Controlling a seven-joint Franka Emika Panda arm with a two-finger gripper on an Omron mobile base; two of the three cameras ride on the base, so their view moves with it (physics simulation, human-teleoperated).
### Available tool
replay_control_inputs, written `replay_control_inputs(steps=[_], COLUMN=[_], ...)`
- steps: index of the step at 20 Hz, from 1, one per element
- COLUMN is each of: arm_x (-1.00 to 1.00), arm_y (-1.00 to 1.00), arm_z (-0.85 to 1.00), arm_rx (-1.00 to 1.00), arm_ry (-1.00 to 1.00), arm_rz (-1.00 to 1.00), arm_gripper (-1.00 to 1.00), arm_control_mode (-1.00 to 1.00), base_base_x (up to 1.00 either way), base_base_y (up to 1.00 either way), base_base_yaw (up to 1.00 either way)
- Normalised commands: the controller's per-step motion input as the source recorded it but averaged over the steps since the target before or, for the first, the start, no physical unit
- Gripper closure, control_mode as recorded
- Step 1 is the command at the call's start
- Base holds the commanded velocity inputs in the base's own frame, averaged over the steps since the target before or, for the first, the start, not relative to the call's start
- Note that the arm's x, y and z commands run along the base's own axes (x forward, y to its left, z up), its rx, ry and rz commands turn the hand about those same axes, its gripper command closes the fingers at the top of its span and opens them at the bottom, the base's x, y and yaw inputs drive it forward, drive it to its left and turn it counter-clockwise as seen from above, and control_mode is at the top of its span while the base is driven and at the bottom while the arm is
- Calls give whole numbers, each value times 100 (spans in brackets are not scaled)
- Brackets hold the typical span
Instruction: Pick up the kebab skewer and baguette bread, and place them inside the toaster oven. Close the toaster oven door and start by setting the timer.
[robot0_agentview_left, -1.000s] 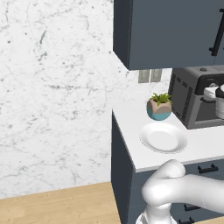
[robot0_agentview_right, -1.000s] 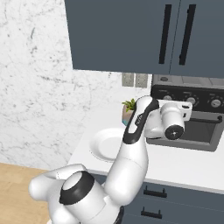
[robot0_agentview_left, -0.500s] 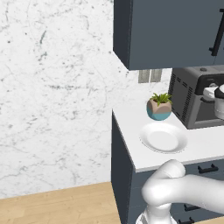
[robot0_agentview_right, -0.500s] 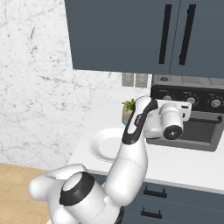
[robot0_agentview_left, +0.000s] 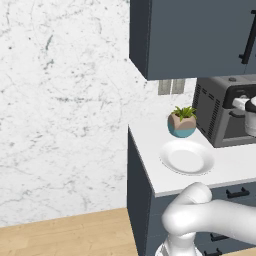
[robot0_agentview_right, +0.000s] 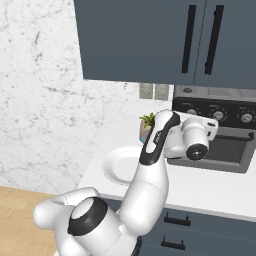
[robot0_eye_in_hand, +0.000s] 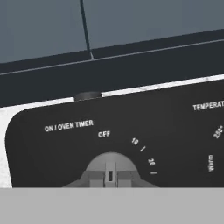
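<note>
My gripper (robot0_eye_in_hand: 110, 176) is closed, pressed right up against the oven's (robot0_agentview_right: 220, 135) control panel, on the timer knob (robot0_eye_in_hand: 109, 164). In the hand view the knob sits straight ahead at the bottom, grey and domed, with "ON / OVEN TIMER" printed above it, "OFF" just over its top and the marks 10 and 20 running off to the right. I cannot tell whether my tips actually pinch the knob or only touch it.

From the right base view my arm reaches up over the counter (robot0_agentview_right: 200, 187) and my hand (robot0_agentview_right: 192, 142) covers the left end of the panel, above the door (robot0_agentview_right: 225, 150), which is shut, its bar handle along the top edge. I cannot see the skewer or the bread.

Nearer me on the counter lies a white plate (robot0_agentview_left: 187, 157), bare. Just behind it stands a small plant (robot0_agentview_left: 182, 121) in a blue and tan pot, beside the oven's vented side. Above hang dark cabinets (robot0_agentview_right: 150, 40).
</note>
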Motion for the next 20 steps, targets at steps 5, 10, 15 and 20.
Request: replay_control_inputs(steps=[5,10,15,20], arm_x=[-4,-4,-2,-5], arm_y=[-1,-3,-7,0], arm_z=[0,0,0,0], arm_rx=[23,24,26,20], arm_ry=[0,0,0,0], arm_rz=[0,0,0,0], arm_gripper=[100,100,100,100], arm_control_mode=[-100,-100,-100,-100], base_base_x=[0,0,0,0], base_base_y=[0,0,0,0], base_base_yaw=[0,0,0,0])
